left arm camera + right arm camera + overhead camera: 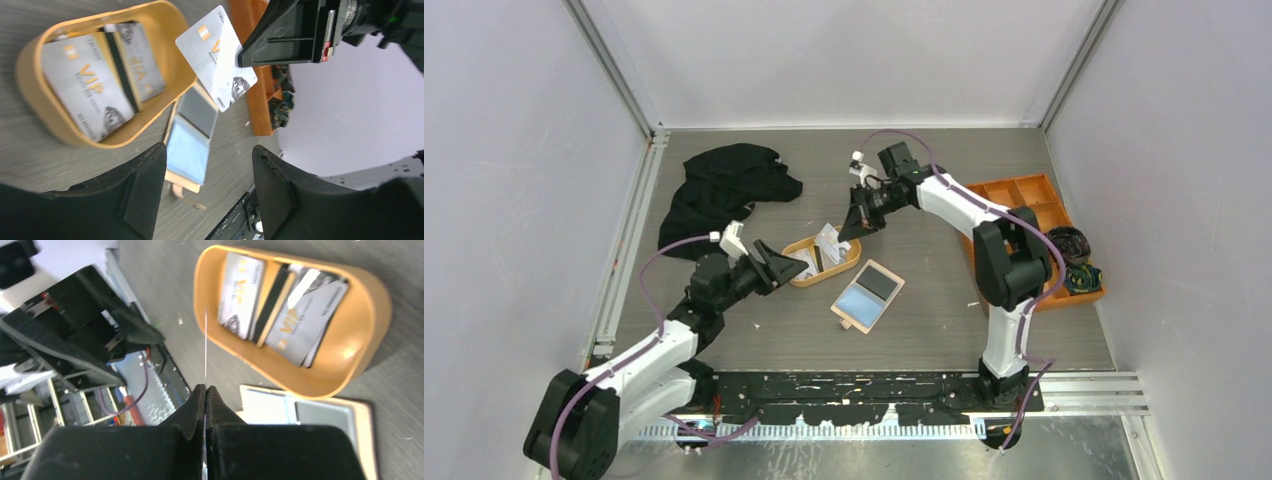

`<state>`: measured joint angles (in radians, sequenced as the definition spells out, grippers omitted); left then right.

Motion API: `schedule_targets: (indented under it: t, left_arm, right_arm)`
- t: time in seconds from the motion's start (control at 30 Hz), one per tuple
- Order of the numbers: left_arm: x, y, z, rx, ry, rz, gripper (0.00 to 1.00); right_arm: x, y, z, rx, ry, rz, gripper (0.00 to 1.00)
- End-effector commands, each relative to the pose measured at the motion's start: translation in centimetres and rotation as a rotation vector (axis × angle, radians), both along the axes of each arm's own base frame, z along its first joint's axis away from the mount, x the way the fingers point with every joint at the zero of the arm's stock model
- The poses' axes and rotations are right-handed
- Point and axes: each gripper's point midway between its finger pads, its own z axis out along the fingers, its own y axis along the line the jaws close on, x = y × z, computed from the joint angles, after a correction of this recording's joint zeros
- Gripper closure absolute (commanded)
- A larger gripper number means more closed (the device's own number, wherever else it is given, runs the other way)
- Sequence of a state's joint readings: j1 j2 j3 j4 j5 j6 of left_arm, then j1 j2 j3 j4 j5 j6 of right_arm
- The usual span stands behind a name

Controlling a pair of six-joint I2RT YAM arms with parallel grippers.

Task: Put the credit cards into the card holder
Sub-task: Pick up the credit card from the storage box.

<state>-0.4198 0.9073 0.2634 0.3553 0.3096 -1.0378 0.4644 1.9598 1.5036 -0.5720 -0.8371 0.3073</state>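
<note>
My right gripper is shut on one pale credit card and holds it in the air over the orange oval tray. In the right wrist view the gripper pinches the card, which shows edge-on as a thin line. The left wrist view shows that card's face. Several more cards lie in the tray. The card holder lies open on the table in front of the tray, its pale blue inside up. My left gripper is open and empty, just left of the tray.
A black cloth lies at the back left. An orange compartmented box with dark items stands at the right, beside the right arm. The black base rail runs along the near edge.
</note>
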Motion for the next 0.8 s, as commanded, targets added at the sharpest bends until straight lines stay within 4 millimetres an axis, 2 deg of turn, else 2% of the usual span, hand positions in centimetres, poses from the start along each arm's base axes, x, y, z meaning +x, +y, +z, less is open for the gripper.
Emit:
schedule_targets:
  t: [0.0, 0.17, 0.33, 0.5, 0.63, 0.77]
  left_arm:
    - [-0.2, -2.2, 6.8, -0.192, -0.278, -0.102, 0.36]
    - [-0.4, -4.2, 9.5, -0.224, -0.417, -0.138, 0.35]
    - [0.0, -5.5, 11.7, -0.297, -0.506, -0.131, 0.36]
    - [0.6, -6.4, 13.1, -0.399, -0.527, -0.144, 0.41]
    - [0.1, -7.4, 13.9, -0.427, -0.544, -0.196, 0.46]
    - [-0.5, -7.3, 14.6, -0.430, -0.571, -0.201, 0.48]
  right_arm:
    - [-1.9, -0.4, 6.9, 0.253, -0.109, 0.107, 0.99]
    - [-3.5, -0.7, 11.9, 0.425, -0.184, 0.137, 0.99]
    - [-5.2, -1.2, 14.2, 0.490, -0.250, 0.176, 0.99]
    - [-6.1, -1.6, 14.8, 0.512, -0.277, 0.203, 0.99]
    - [-6.4, -1.7, 14.7, 0.512, -0.289, 0.206, 0.99]
    - [-6.4, -1.7, 14.4, 0.504, -0.293, 0.208, 0.99]
